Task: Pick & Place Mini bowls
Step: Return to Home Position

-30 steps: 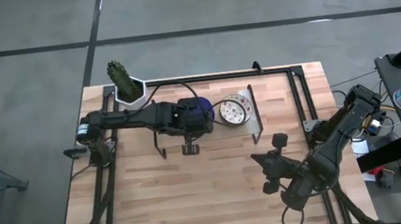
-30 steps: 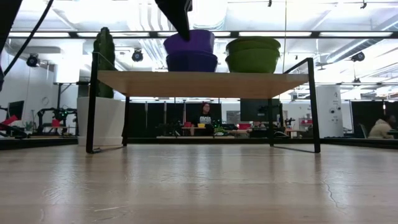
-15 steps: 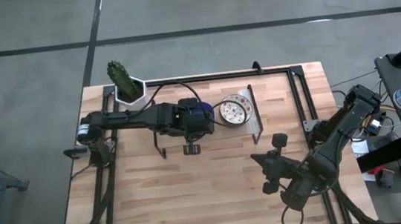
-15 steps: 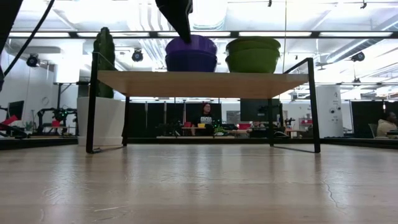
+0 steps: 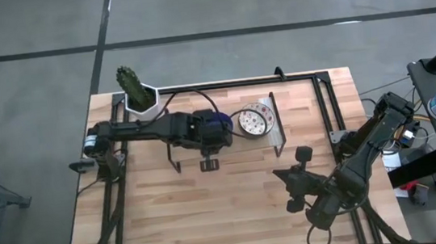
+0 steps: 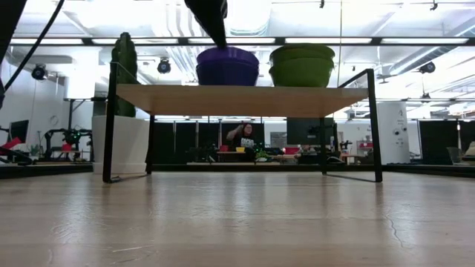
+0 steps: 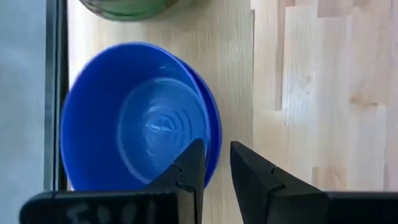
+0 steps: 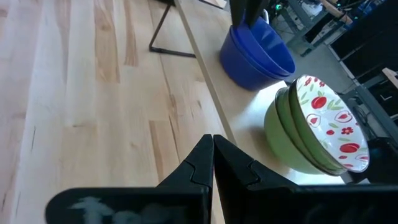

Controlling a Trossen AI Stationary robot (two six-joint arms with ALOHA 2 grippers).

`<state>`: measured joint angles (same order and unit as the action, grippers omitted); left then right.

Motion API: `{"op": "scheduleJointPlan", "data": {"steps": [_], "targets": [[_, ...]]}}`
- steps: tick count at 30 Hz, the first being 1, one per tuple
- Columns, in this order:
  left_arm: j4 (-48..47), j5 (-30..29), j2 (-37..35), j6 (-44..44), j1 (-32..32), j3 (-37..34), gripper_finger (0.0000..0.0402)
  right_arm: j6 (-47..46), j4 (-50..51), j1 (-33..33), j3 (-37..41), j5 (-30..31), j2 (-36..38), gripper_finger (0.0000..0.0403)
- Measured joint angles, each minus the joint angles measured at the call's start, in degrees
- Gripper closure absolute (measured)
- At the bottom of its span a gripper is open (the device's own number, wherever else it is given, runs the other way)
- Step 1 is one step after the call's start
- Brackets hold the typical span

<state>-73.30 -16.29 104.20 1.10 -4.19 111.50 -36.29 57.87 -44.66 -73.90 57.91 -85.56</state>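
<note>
Two deep blue mini bowls point(image 7: 137, 118) sit nested on the wooden top of a low rack point(image 6: 237, 99); they also show in the high view point(image 5: 219, 120) and the low view point(image 6: 228, 65). Beside them stands a stack of bowls that are green outside and white with a red floral pattern inside point(image 8: 311, 127) point(image 5: 253, 120). My left gripper point(image 7: 217, 162) is over the blue stack, part open around the upper bowl's rim. My right gripper point(image 8: 212, 146) is shut and hovers over the table's near right part point(image 5: 298, 174), touching nothing. My left gripper has let go of the upper blue bowl's rim point(image 7: 213, 146), on the side toward the table's near edge. One finger point(image 7: 193, 165) stands inside the bowl and the other outside. The fingers come from above, pointing down. The bowl rests nested in the lower blue bowl.
A white pot with a green cactus point(image 5: 141, 97) stands at the rack's far left corner. The rack's black legs point(image 6: 110, 126) reach down to the table. Bare wood spans the table's near half point(image 5: 211, 212). A person point(image 6: 243, 137) sits in the room far behind.
My left gripper has opened a little, and the upper blue bowl has sunk from a raised position into the lower blue bowl, where it now sits nested.
</note>
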Motion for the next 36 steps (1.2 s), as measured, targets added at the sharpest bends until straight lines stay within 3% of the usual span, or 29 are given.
{"op": "scheduleJointPlan", "data": {"steps": [18, 26, 30, 32, 36], "targets": [[-2.56, -0.14, -0.09, -0.05, 0.02, -0.98, 0.0331, -0.20, -1.11, -0.11, 1.75, -0.09, 0.00, 0.0394], [-7.14, 2.17, -2.66, 5.94, -0.42, -0.92, 0.0346, 0.31, -1.18, -0.62, 2.87, -1.38, 0.25, 0.0394], [-3.38, 3.24, -6.30, 7.10, -2.19, -5.16, 0.0392, 0.25, -1.38, -1.93, 5.20, -1.25, 1.70, 0.0394], [1.00, 4.38, -9.17, 7.26, -3.25, -9.37, 0.0396, 0.10, -3.32, -2.77, 7.41, -1.25, 2.87, 0.0394], [15.42, 10.50, -16.75, 7.28, -5.59, -20.65, 0.0400, 4.76, -15.64, -3.84, 13.92, -2.93, 6.58, 0.0394]]}}
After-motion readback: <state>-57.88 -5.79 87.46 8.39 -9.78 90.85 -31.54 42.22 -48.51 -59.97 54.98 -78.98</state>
